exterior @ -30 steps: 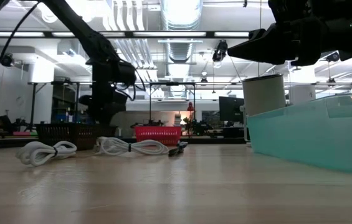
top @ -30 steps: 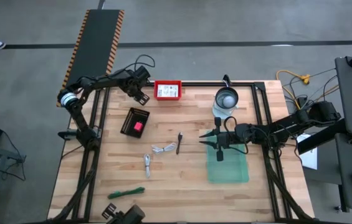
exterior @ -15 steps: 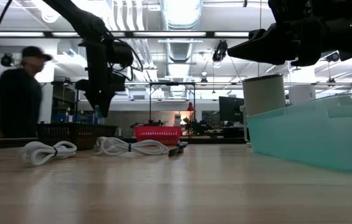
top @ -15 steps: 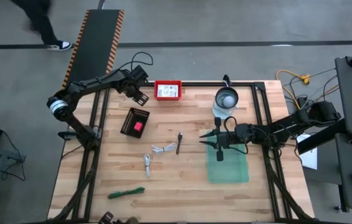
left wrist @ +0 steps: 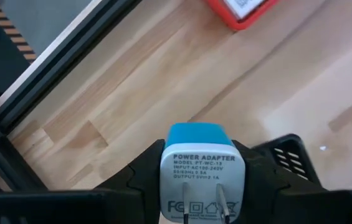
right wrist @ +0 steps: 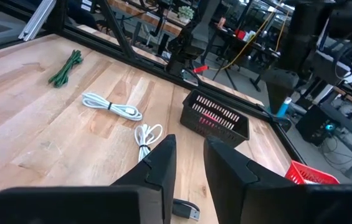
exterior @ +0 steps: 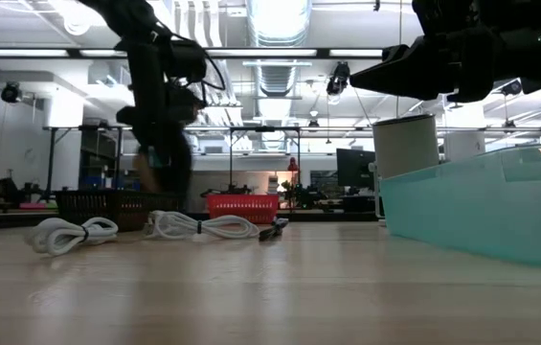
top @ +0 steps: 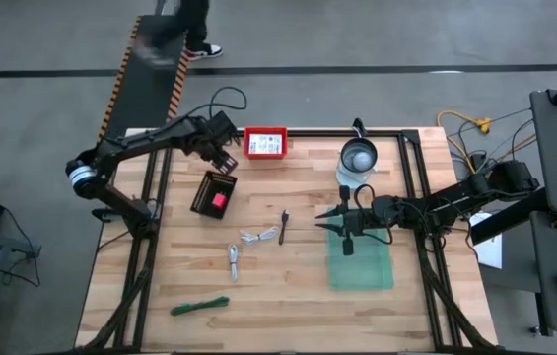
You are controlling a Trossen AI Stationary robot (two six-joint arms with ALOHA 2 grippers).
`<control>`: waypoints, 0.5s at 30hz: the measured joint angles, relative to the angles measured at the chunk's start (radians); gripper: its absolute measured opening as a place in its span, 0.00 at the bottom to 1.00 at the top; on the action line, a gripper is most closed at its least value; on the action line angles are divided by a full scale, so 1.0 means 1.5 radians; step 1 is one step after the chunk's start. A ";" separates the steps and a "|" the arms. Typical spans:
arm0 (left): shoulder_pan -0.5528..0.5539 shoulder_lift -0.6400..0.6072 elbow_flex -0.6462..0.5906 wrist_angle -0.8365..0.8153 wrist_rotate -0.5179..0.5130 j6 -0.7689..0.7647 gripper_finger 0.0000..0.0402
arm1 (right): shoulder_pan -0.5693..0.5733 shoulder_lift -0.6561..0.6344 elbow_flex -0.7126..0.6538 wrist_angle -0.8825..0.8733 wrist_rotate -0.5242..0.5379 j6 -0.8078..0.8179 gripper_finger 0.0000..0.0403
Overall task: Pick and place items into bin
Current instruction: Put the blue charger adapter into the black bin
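My left gripper (top: 223,154) hangs above the table's far left part, between a red tray (top: 266,144) and a black basket (top: 214,193), shut on a white and blue power adapter (left wrist: 200,168). My right gripper (top: 335,219) stays level over the far-left rim of the teal bin (top: 361,258); its fingers (right wrist: 163,162) stand a narrow gap apart with nothing between them. On the wood lie two white coiled cables (top: 260,236) (top: 234,260), a short black USB cable and a green tie (top: 199,306). My left gripper pinches the adapter's two opposite side faces (left wrist: 167,174) between its two fingers. The fingers come from above, slanting steeply down. The blue end points away from the wrist and the prongs point back toward it. The adapter hangs clear of the table.
An open white mug with a dark inside (top: 359,158) stands just beyond the bin. The red tray holds a white card. The basket holds something pink. A black frame rail (top: 347,132) runs along the far edge. A person walks on the floor beyond the far left corner.
My left gripper has risen with the adapter still in its fingers, and its arm has swung out toward the table's left edge. A person has walked past behind the table.
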 joint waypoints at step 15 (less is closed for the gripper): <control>-0.082 -0.007 0.000 -0.026 0.023 -0.034 0.32 | 0.000 0.000 0.000 0.000 0.000 0.000 0.20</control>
